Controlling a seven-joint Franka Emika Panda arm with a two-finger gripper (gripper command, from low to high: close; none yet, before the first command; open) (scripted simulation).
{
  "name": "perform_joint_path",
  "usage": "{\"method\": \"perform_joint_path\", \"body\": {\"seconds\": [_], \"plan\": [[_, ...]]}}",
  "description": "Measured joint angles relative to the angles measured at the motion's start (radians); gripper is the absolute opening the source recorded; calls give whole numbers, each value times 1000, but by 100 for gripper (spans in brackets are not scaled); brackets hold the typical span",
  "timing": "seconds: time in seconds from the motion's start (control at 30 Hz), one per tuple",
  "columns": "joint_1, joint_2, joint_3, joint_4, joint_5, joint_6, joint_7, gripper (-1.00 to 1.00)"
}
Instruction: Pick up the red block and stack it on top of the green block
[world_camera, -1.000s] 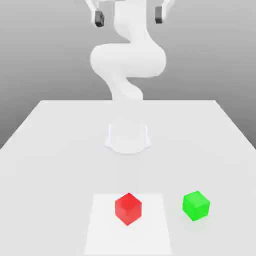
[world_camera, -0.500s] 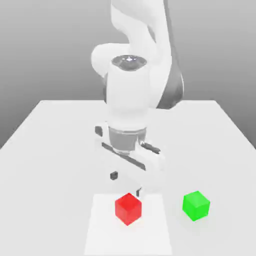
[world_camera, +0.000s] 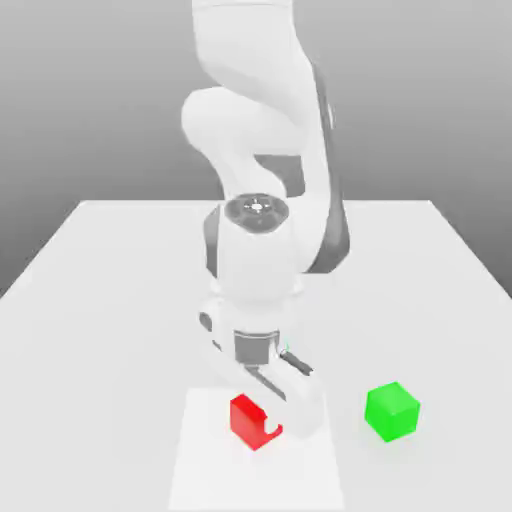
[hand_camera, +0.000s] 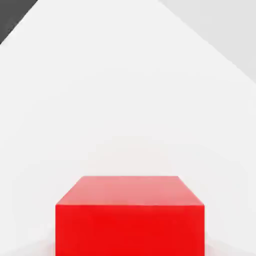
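So I've got my gripper (world_camera: 257, 412) right down at the red block (world_camera: 248, 425), and it's clamped on it, one finger on either side. The block is sitting on the pale square patch (world_camera: 250, 485) on the table (world_camera: 100, 350), flat on its base, no tilt that I can see. My hand is turned at an angle over the patch, and I reckon that's on purpose: the block sits cornerwise too, so the twist lets me pinch flat faces instead of edges. In the hand view its near face runs square-on, which fits. Coming in from above makes sense as well, since the same pose should work for setting it down. The green block (world_camera: 391, 411) is off the patch toward the exterior view's right, well apart from my hand, so I shouldn't bump it on the way up. It's turned a bit as well, so I'd probably want to match its angle before letting go. Stacking's all left to do, imo: lift straight up, clear the green one's top, centre over it, lower gently. Main worry is an off-centre drop, because a small overhang could tip it.
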Motion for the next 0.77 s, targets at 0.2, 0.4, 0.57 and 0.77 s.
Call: {"method": "perform_joint_path", "body": {"seconds": [0.2,0.4,0.57,0.77], "plan": [[68,-162,75,-8,107,-151,-141,-100],[305,-214,189,32,145,-242,-353,-100],[317,-111,168,45,51,-156,-309,-100],[344,-8,123,48,-44,-64,-241,100]]}}
